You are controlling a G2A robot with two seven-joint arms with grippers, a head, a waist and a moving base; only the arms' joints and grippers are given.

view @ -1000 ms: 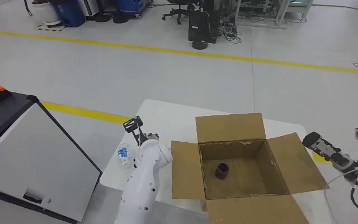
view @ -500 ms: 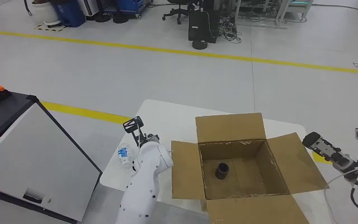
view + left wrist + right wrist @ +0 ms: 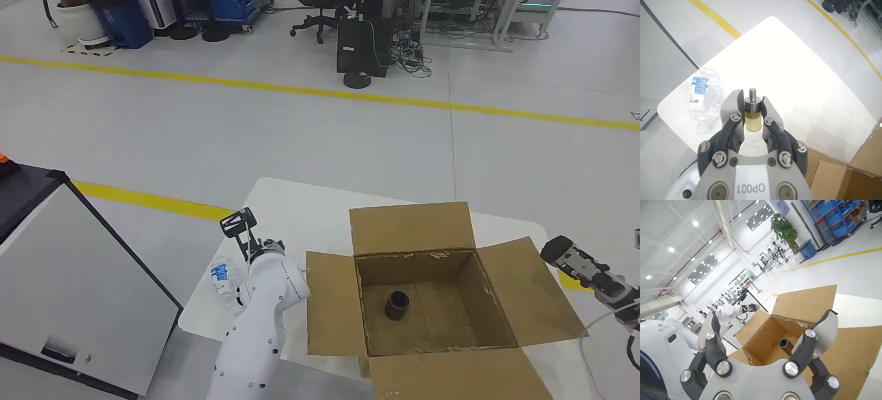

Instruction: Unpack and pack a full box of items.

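Now our left gripper clamps a threaded stud above the table, near a lying water bottle; our right gripper gapes beside the cardboard box, which holds a black cylinder.

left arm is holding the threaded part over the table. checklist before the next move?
1. Grip: left gripper shut on threaded part, a finger on either side: ok.
2. Bottle lies on table beside the gripper, apart from it: ok.
3. Part's height above table: cannot tell.
4. Box flaps open: ok.
5. Box emptied: black cylinder inside: not ok.
6. Right gripper open, outside the box: ok.
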